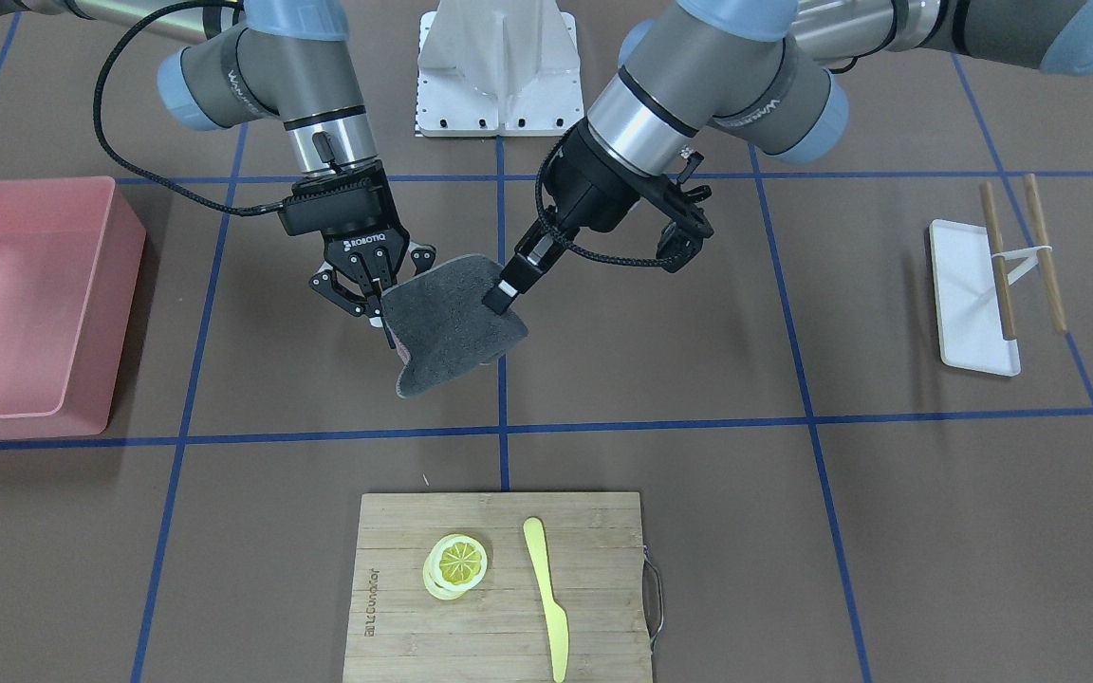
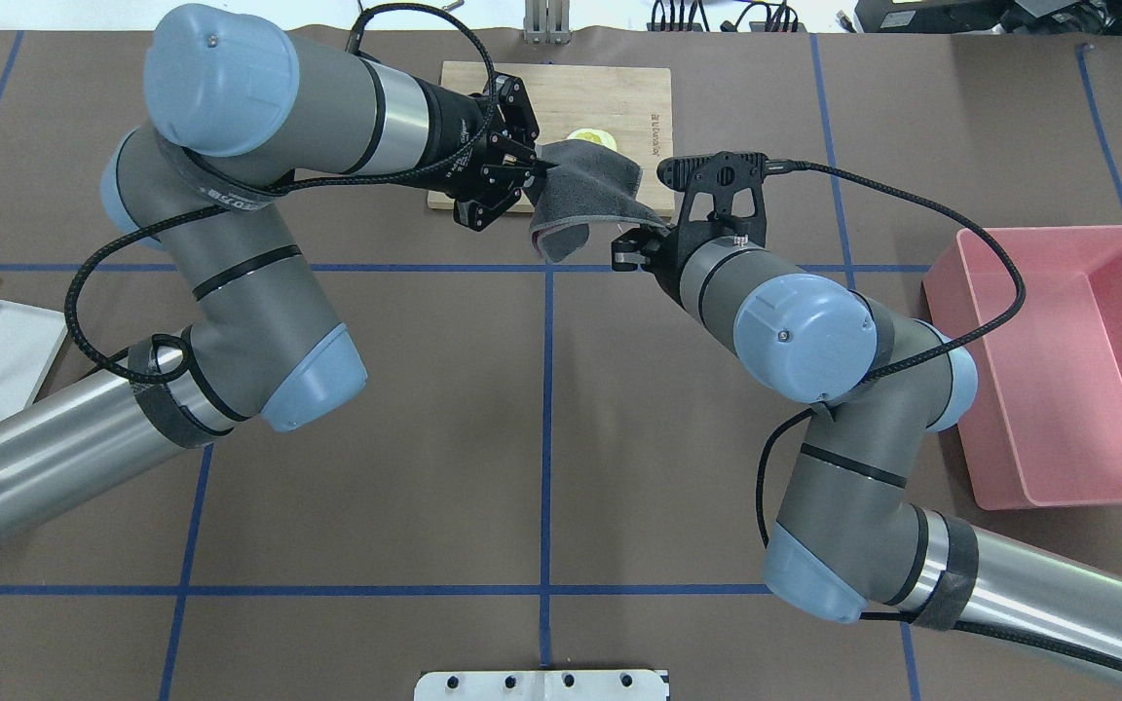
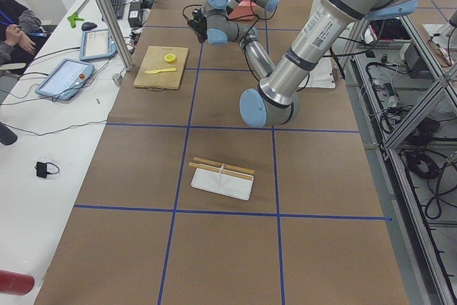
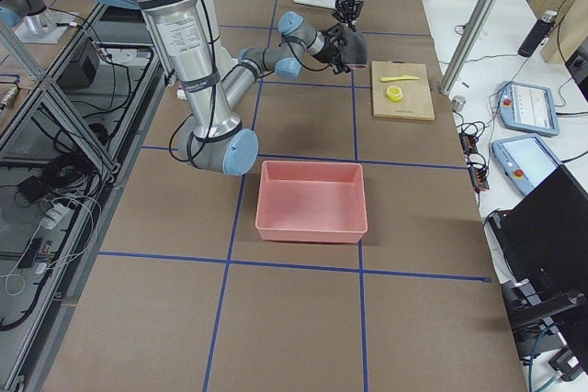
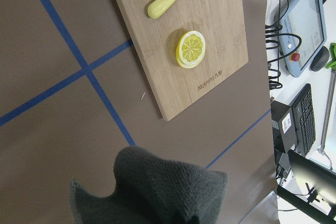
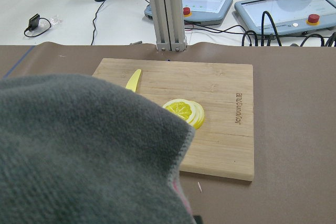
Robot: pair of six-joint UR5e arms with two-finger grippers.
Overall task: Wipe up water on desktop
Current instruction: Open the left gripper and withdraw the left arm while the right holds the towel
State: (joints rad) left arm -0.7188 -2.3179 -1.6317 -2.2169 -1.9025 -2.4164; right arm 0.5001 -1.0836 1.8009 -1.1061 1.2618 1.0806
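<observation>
A dark grey cloth (image 1: pixel 452 327) hangs in the air above the brown desktop (image 1: pixel 698 332), stretched between both grippers. My left gripper (image 1: pixel 503 298) is shut on the cloth's far edge, seen in the overhead view (image 2: pixel 534 167). My right gripper (image 1: pixel 376 305) is shut on the cloth's other edge, at the overhead view's right (image 2: pixel 631 245). The cloth (image 2: pixel 585 185) droops between them. It fills the bottom of the left wrist view (image 5: pixel 152 187) and the lower left of the right wrist view (image 6: pixel 79 145). No water shows on the desktop.
A bamboo cutting board (image 1: pixel 499 588) with lemon slices (image 1: pixel 456 564) and a yellow knife (image 1: pixel 546 598) lies just beyond the cloth. A pink bin (image 1: pixel 25 294) stands on my right side. A white tray with chopsticks (image 1: pixel 969 294) lies on my left side.
</observation>
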